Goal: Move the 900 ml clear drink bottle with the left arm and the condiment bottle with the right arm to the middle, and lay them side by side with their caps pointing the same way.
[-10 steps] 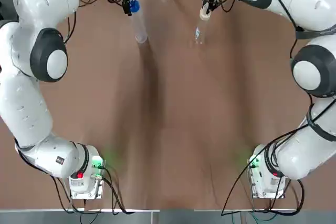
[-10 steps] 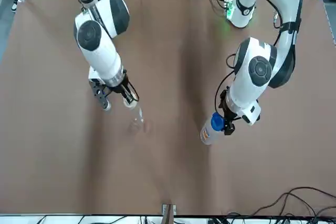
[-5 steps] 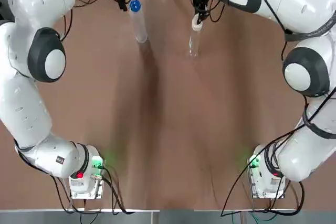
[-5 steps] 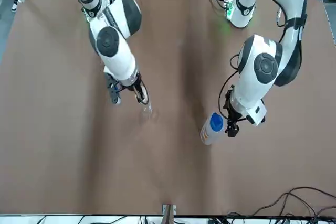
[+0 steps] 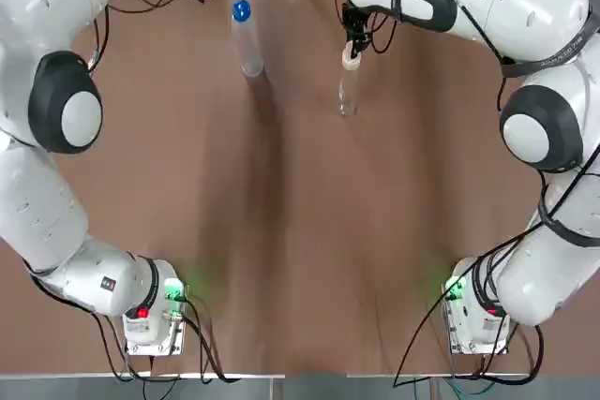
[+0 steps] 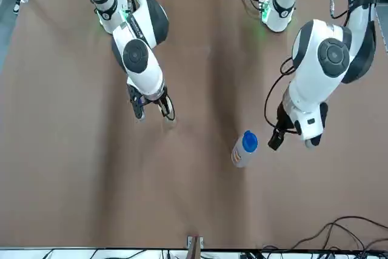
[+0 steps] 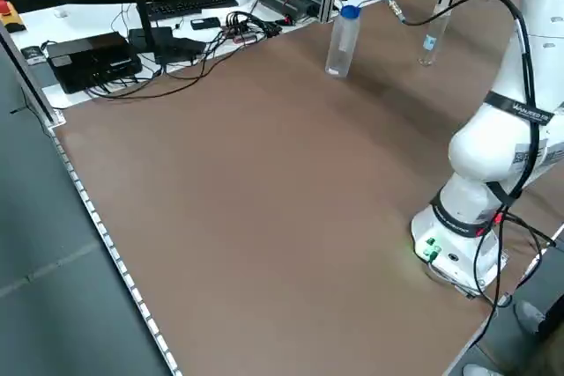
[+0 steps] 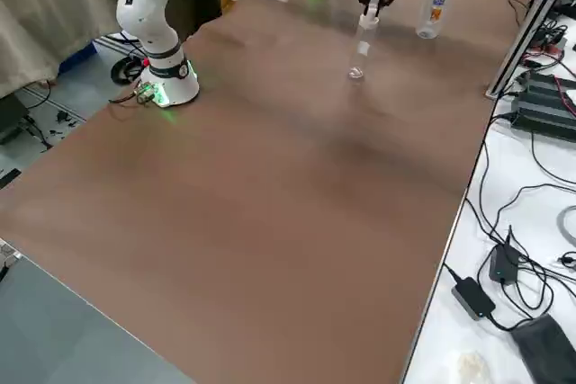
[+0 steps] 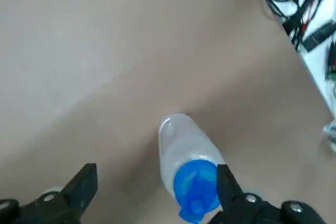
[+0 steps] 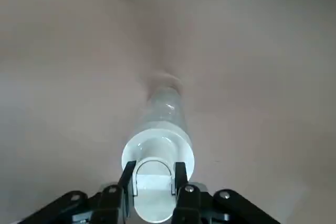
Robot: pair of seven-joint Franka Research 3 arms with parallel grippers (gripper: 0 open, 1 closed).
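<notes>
Backing off since a second earlier, the left gripper [image 6: 293, 142] hung wide open and empty just beside the upright drink bottle [image 6: 243, 149]; the right gripper [image 10: 153, 174] stayed pinched on the condiment bottle [image 10: 164, 109] beneath it. Both seemed light, slick and tippy, best held mid-body.

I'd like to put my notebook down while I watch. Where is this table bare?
The brown table is bare from the arm bases up to the two bottles. The far end is crowded: the drink bottle stands by the open left end effector, and the right end effector grips the condiment bottle.
</notes>
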